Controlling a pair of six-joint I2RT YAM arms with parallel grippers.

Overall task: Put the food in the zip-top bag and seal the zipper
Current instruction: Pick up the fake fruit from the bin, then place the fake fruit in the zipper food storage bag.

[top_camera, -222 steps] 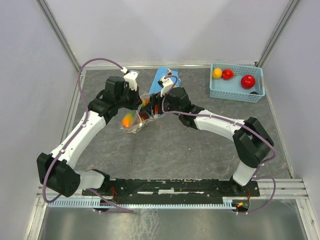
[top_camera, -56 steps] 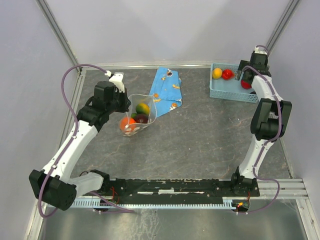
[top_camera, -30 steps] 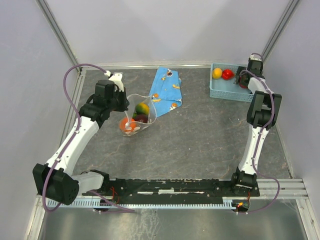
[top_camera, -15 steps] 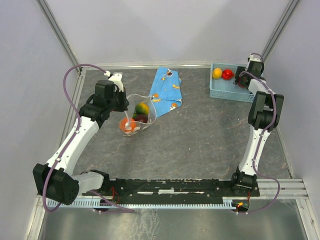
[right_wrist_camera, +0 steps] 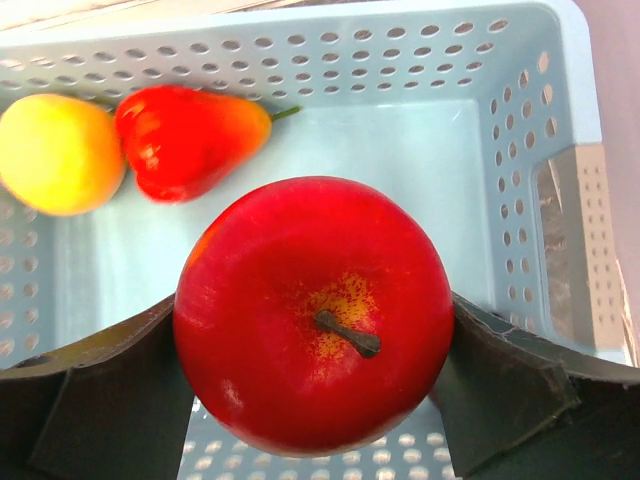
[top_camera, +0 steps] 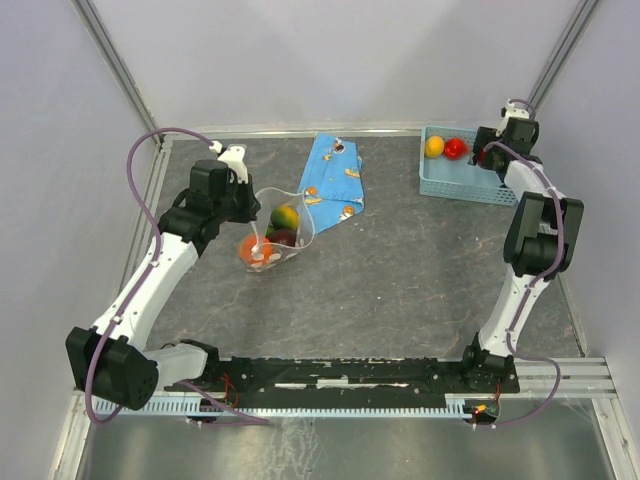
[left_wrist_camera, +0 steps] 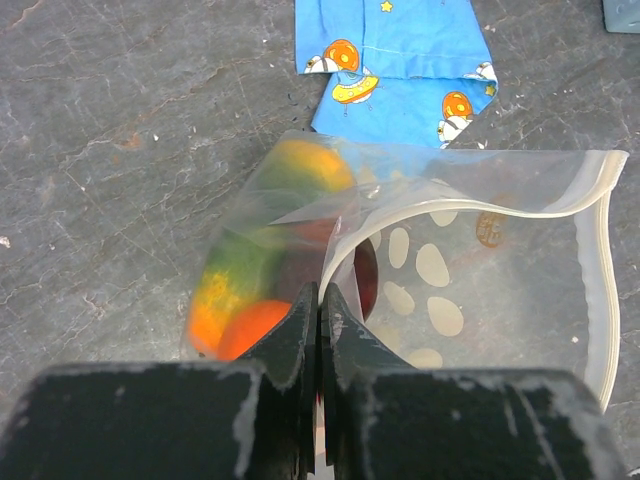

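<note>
Right wrist: right end effector (right_wrist_camera: pixel 310 345) tight around red apple (right_wrist_camera: pixel 312 290) over blue basket (right_wrist_camera: pixel 565 110).

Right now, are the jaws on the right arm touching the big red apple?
Touching. The right wrist view shows the red apple sitting inside the right gripper, with both dark jaws pressed against its sides and no gap showing.

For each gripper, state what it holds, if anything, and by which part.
The left gripper pinches the bag by one wall's rim at the open mouth. The right gripper clasps the red apple across its sides.
</note>
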